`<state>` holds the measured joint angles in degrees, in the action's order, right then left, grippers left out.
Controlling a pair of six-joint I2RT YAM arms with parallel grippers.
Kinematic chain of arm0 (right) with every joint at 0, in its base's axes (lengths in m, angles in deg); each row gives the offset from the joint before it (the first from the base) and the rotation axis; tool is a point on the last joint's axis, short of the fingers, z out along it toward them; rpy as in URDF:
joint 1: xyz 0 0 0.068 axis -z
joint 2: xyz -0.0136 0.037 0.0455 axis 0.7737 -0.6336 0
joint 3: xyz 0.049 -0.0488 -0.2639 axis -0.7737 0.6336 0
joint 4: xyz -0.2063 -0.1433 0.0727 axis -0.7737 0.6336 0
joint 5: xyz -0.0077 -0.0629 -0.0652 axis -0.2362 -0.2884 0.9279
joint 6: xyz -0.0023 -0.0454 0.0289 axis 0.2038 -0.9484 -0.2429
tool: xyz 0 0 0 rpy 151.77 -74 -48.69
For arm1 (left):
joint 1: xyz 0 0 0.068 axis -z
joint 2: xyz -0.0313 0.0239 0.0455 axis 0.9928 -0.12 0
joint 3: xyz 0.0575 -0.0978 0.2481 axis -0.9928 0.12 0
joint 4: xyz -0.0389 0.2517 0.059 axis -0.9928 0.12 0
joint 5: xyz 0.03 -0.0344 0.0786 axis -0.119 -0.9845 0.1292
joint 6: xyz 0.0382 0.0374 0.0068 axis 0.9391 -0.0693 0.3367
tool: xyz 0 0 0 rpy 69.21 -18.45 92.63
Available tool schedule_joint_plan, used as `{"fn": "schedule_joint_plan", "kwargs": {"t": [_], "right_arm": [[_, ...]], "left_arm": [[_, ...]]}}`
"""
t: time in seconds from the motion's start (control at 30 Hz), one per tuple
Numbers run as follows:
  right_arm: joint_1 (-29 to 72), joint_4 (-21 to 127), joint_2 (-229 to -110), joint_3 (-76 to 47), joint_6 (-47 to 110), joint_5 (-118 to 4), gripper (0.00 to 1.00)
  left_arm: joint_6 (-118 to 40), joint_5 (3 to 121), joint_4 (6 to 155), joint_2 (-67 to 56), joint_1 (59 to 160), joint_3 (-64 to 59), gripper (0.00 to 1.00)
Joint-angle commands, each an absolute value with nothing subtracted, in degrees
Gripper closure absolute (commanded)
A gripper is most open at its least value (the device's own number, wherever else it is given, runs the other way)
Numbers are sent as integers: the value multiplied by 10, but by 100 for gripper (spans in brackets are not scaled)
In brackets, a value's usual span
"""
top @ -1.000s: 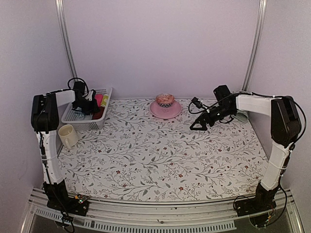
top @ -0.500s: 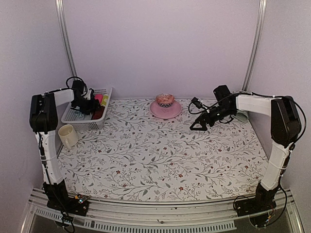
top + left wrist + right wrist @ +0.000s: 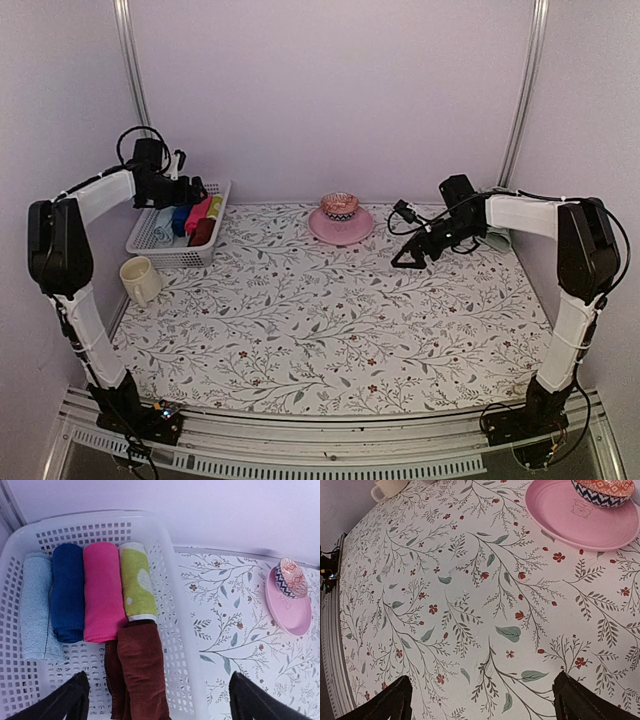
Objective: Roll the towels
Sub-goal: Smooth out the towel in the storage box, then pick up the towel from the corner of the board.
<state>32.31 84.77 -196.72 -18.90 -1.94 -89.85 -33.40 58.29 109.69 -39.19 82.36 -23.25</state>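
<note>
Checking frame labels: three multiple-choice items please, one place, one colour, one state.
1. The patterned bowl sits: A on the pink plate; B on the floor; C on a shelf.
2. In the basket, the towel nearest the left wrist camera is: A pink; B light blue; C red-brown.
3. The left gripper is: A shut on a towel; B open, empty; C shut, empty.
1 A, plate under it. 2 C, the red-brown towel lies before the row. 3 B, fingers wide apart, nothing between.

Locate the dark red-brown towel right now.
Left wrist view: the dark red-brown towel lies in the white basket at bottom centre, next to the ends of the pink roll and lime-green roll.
</note>
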Motion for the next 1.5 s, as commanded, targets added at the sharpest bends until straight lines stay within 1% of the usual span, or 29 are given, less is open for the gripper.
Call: {"fn": "schedule_joint_plan", "kwargs": {"t": [0.0,0.17,0.33,0.4,0.57,0.73,0.87,1.03,1.23,1.3,1.47], "right_arm": [[325,809,-1962,-181,4,-822,1],[356,779,-1956,-178,44,-722,1],[422,765,-1963,-190,81,-654,1],[446,766,-1975,-210,93,-612,1],[489,768,-2015,-271,107,-498,1],[529,802,-2086,-373,106,-451,1],[531,856,-2170,-489,70,-390,1],[531,892,-2270,-599,30,-351,1],[531,890,-2332,-630,-5,-303,1],[530,889,-2340,-634,-10,-295,9],[524,883,-2343,-640,-12,-283,15]], "left_arm": [[-334,630,1080,-337,879,-190,3],[-344,677,1084,-268,955,-148,3],[-357,713,1097,-202,1027,-97,3],[-356,732,1105,-178,1057,-66,3],[-355,737,1101,-110,1110,18,3],[-354,723,1061,-43,1117,93,3],[-348,707,1067,-13,1118,102,3],[-332,691,1070,26,1118,119,3],[-327,691,1032,56,1118,173,3],[-325,694,1030,53,1118,174,3],[-325,691,1031,38,1118,172,3]]}}
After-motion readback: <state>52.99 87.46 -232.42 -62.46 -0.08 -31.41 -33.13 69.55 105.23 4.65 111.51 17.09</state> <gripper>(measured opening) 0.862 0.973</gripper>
